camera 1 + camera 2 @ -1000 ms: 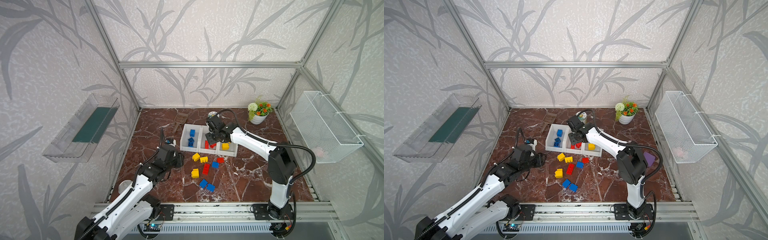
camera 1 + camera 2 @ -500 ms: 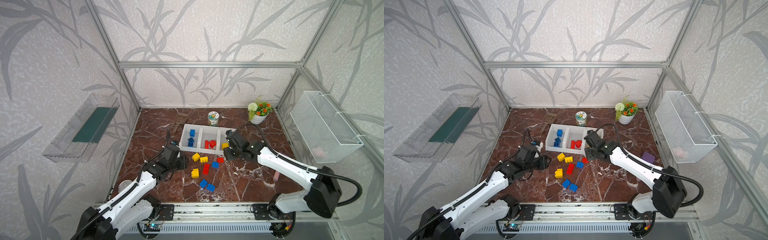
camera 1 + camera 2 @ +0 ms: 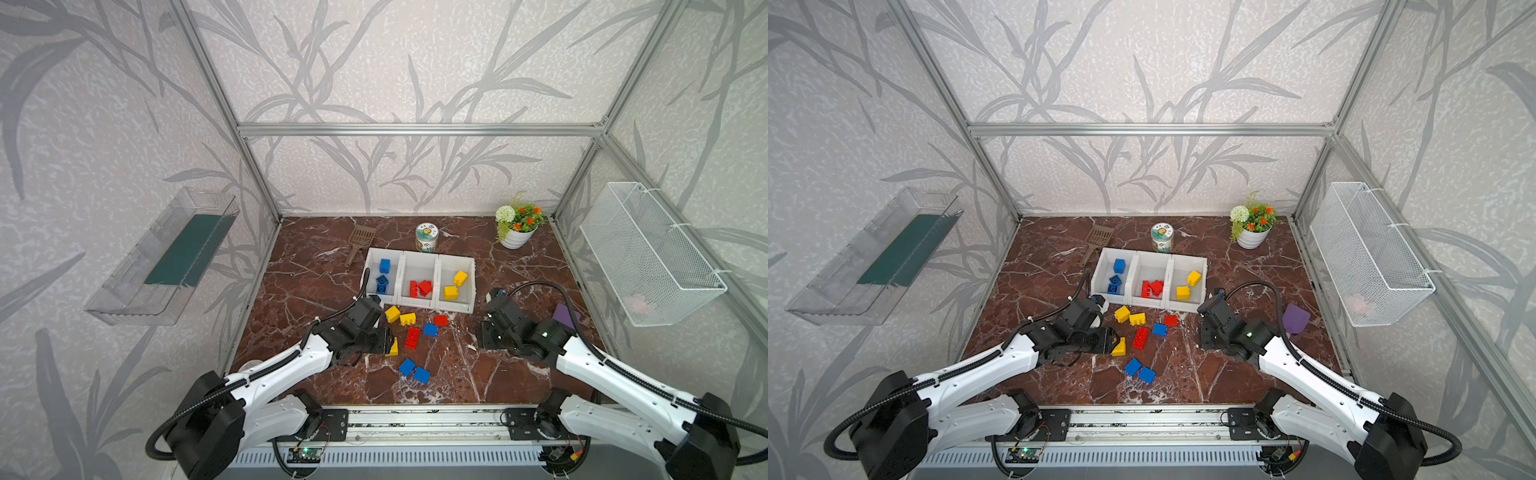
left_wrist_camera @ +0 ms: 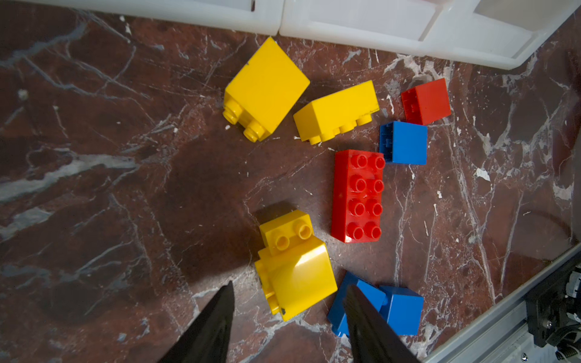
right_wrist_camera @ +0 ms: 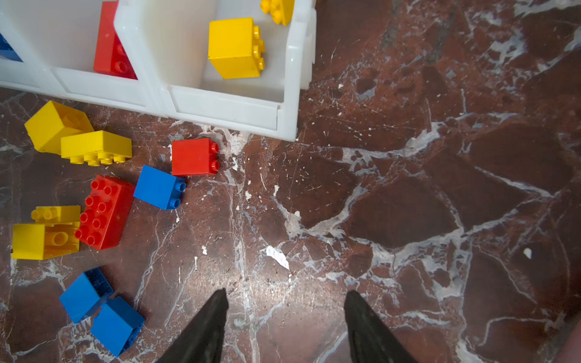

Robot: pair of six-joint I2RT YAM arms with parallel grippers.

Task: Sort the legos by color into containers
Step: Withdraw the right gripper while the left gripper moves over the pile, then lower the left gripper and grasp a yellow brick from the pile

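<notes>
Left jaws now at glossy yel. lego (image 4: 295, 267)

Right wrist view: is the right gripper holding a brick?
No, the right gripper is open above the marble floor, with nothing in it.

The table (image 3: 316, 282) is dark red-brown marble veined with white. The walls (image 3: 415, 75) are pale grey, printed with darker grey leaves. The bins (image 3: 453, 305) are white. The legos (image 3: 412, 337) are red, blue and yellow; those inside are blue in one bin, red in the middle, yellow in the third. The block (image 3: 565, 316) is purple. The basket (image 3: 648, 253) is white mesh, the tray (image 3: 166, 257) clear with a dark green strip. The pot (image 3: 515, 240) is white, its flowers orange and white. The scoop (image 3: 359, 241) is brown.
</notes>
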